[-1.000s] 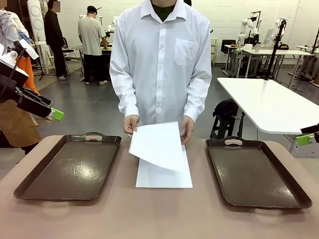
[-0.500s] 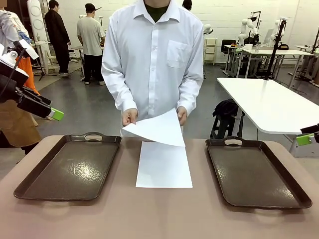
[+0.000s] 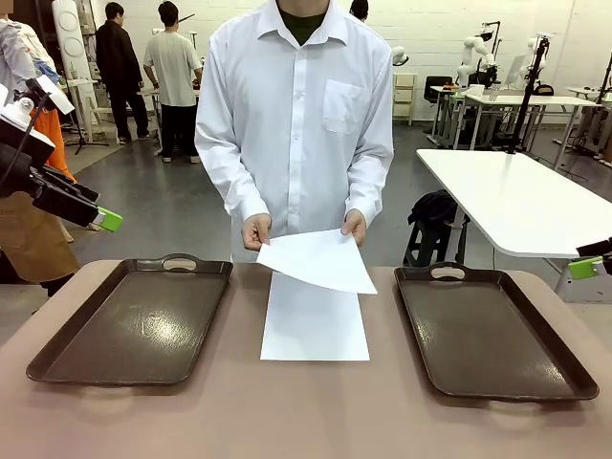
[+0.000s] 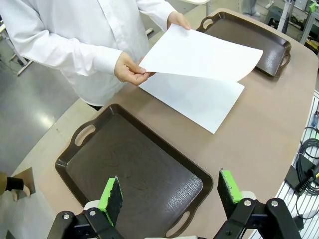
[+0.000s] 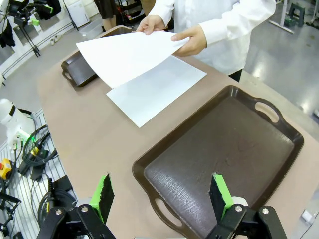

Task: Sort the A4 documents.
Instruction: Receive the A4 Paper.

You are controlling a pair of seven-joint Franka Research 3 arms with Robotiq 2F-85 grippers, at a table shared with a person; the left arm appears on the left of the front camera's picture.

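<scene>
L pincer (image 4: 169,194) and R pincer (image 5: 160,194) are hanging open, empty. Person's hands (image 3: 255,231) are holding one A4 sheet (image 3: 316,260) above another sheet (image 3: 314,325) on tabletop (image 3: 306,411), well beyond both pincers.

The lifted sheet (image 3: 316,260) hides the far end of the flat sheet (image 3: 314,323). Whether the flat one is a single sheet or a stack cannot be told, nor whether either carries print. The front view's right edge cuts the right gripper (image 3: 585,268) down to one green pad. In the left wrist view the lifted sheet covers part of the right tray (image 4: 274,47). In the right wrist view it covers much of the left tray (image 5: 74,65).
</scene>
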